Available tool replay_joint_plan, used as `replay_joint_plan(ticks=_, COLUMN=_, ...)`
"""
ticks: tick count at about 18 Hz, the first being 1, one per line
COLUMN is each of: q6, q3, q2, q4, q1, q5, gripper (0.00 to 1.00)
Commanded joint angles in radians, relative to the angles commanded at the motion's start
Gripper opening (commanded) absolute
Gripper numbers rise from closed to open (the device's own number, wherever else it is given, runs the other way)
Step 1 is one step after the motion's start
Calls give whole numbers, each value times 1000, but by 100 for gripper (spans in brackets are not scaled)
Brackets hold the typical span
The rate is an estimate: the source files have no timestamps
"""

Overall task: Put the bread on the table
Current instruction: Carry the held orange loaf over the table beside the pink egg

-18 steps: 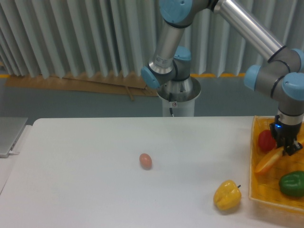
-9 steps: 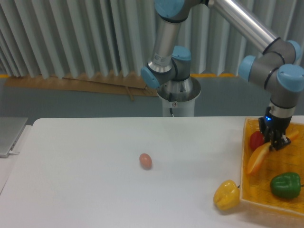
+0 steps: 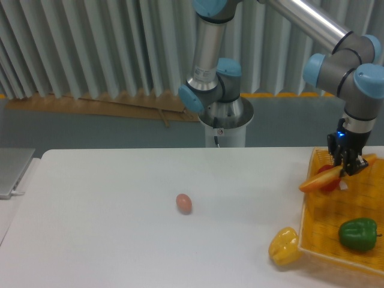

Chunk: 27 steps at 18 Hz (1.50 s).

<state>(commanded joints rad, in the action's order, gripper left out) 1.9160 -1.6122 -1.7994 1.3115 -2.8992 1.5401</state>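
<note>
The bread (image 3: 319,180) is a slender orange-tan loaf, tilted with its left end lower, held in the air above the left rim of the yellow basket (image 3: 336,252). My gripper (image 3: 347,170) is shut on the bread's right part and hangs over the basket's far left corner. The white table (image 3: 120,228) spreads out to the left below it. A red item (image 3: 327,183) sits in the basket just behind the bread, partly hidden by it.
A green pepper (image 3: 357,233) lies in the basket. A yellow pepper (image 3: 285,246) rests on the table against the basket's left side. A small brownish egg (image 3: 183,203) lies mid-table. A grey object (image 3: 12,171) sits at the table's left edge.
The gripper has lifted the bread up out of the basket and the loaf has swung more level. The basket has shifted left, nudging the yellow pepper.
</note>
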Motion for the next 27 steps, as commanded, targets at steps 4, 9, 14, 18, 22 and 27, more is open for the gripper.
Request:
replay_joint_plan(ticks=4, q6=-77, q3=5, q2=29, q4=52, q1=46, q5=0, gripper=35)
replay_joint_plan(ticks=9, q6=-254, q3=23, q2=72, q4=113, q1=168, q5=2, gripper=35)
replay_joint_plan(ticks=14, q6=-471, q3=49, q2=113, q4=161, q1=317, q5=2, gripper=35)
replay_joint_plan(ticks=18, q6=-586, q3=58, q2=118, q4=160, q1=418, q5=2, gripper=35)
replay_joint_plan(ticks=22, q6=-727, q3=72, q2=92, q4=155, q1=517, q5=9, gripper=35)
replay_joint_plan(ticks=27, q6=-738, q3=75, q2=37, q4=147, q1=592, q5=5, gripper=35)
